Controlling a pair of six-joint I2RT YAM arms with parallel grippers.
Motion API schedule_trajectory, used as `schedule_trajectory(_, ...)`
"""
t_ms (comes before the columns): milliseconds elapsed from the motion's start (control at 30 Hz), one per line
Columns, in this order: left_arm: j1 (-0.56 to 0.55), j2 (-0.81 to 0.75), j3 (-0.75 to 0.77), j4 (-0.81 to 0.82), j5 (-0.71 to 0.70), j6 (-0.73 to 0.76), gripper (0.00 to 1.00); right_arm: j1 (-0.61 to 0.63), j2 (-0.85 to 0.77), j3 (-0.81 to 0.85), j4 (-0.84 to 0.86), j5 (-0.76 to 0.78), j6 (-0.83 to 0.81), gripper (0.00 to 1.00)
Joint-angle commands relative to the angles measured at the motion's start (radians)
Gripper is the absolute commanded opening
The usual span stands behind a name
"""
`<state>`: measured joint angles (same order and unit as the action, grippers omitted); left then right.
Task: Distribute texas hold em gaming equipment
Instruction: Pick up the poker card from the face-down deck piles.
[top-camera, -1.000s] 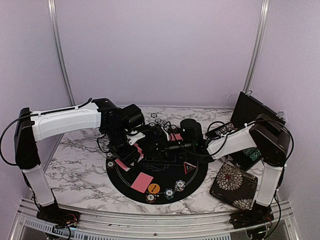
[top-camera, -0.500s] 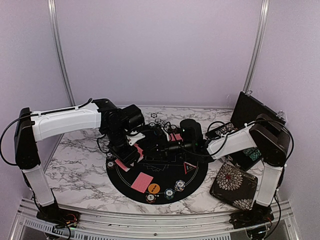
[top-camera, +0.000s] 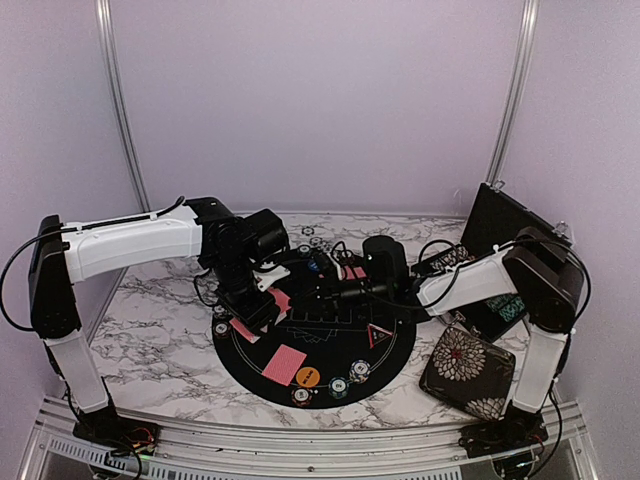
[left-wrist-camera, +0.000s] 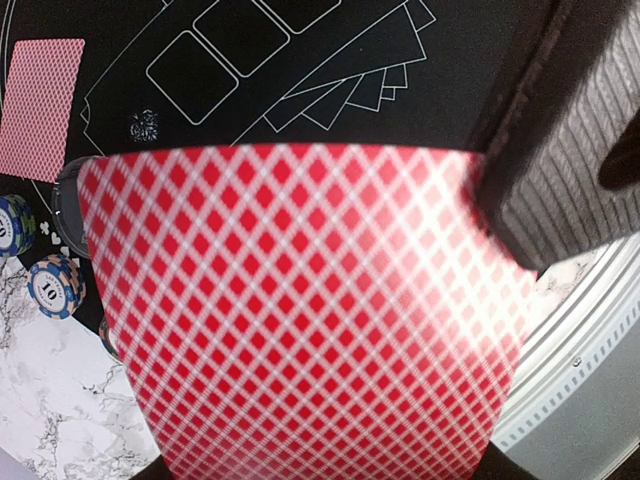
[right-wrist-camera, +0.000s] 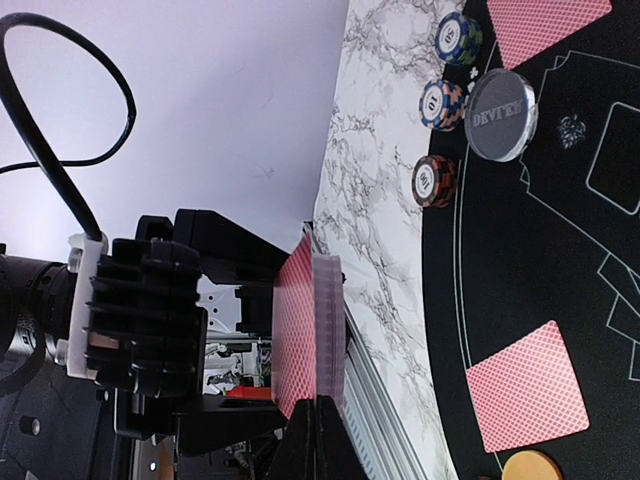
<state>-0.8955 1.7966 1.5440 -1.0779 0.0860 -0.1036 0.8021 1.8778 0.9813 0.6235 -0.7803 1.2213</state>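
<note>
Our left fingers (right-wrist-camera: 245, 262) pinch the light, slippery cards (left-wrist-camera: 300, 300); our right fingers (right-wrist-camera: 318, 440), squeezed together, should grab one edge.

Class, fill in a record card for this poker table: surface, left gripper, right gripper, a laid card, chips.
surface: round black mat on marble table
left gripper: shut on deck, over the mat
right gripper: shut, tips at deck's edge; pinched card not confirmable
laid card: face-down card next to orange disc
chips: chip stacks along mat's near rim
</note>
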Motion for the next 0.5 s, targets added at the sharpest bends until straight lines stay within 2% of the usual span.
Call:
schedule_trajectory(0,-0.001,-0.022,0.001,-0.007,0.001,0.01,0.44,-0.024,-0.051,-0.021,-0.019,0.014,-0.012,0.0)
schedule_trajectory(467,-0.001,-0.021,-0.001,-0.008,-0.002,0.005,0.44,-0.118,-0.112,-0.131,0.082,-0.038,0.026,0.0)
